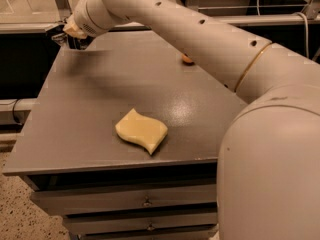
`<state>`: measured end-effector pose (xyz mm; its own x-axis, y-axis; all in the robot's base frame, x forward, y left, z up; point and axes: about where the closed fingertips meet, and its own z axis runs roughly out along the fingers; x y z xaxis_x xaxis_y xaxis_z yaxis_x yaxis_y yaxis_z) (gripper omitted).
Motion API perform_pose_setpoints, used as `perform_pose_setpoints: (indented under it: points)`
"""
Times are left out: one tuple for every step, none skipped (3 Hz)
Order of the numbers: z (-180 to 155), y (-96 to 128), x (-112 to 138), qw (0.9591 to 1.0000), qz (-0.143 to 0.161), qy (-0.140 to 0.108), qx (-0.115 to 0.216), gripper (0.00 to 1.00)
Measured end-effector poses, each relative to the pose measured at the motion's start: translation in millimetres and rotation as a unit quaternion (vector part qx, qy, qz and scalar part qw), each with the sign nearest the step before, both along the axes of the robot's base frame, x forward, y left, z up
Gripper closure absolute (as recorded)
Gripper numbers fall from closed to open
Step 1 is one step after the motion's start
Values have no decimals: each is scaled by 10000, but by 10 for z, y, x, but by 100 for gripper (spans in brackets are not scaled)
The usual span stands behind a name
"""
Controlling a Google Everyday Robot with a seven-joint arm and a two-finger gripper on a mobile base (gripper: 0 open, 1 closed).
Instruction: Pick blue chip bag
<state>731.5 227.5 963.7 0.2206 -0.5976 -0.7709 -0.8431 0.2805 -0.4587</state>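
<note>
The blue chip bag is not visible in the camera view; it is hidden or out of view. My gripper (70, 36) is at the table's far left corner, at the end of the white arm (165, 24) that reaches across the top of the view. The wrist hides most of the gripper. A wavy yellow sponge (141, 130) lies on the grey table (105, 89) near the front edge, far from the gripper.
A small orange object (187, 59) shows behind the arm at the table's back. Drawers (145, 200) sit under the tabletop. My large white arm base (272, 154) fills the right side. A glass-fronted counter (25, 14) stands behind the table.
</note>
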Motion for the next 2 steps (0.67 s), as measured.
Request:
perform_pose_setpoints:
  points:
    - [473,-201,-130,9982,151,-365,444,100]
    - [548,-248,-181,9973,240,-476,502,100]
